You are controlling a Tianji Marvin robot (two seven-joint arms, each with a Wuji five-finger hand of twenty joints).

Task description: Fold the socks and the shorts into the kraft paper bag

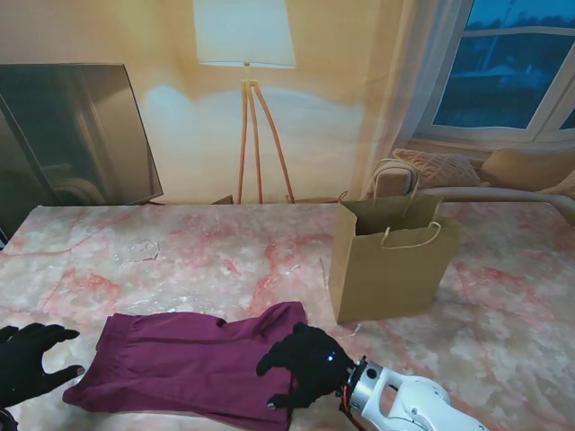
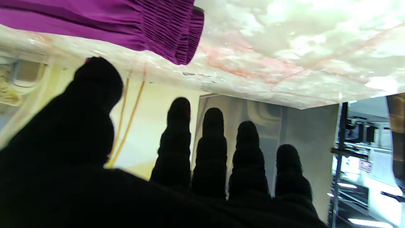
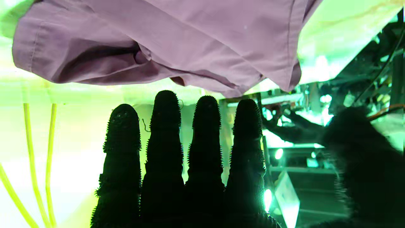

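Black-gloved and spread apart, the right robot hand hovers over the near-right end of crumpled purple shorts, holding nothing. Its left robot hand is also spread and empty, just beside the gathered waistband. Both rest over a glossy pink-and-white marbled desk. Farther right, an upright kraft paper bag stands open, with a tripod floor lamp behind.

Bare marble table lies open to the left of the upright kraft paper bag and beyond it. The purple shorts cover the strip nearer to me than the bag's left side. The bag's mouth faces up, its handles arching across it.
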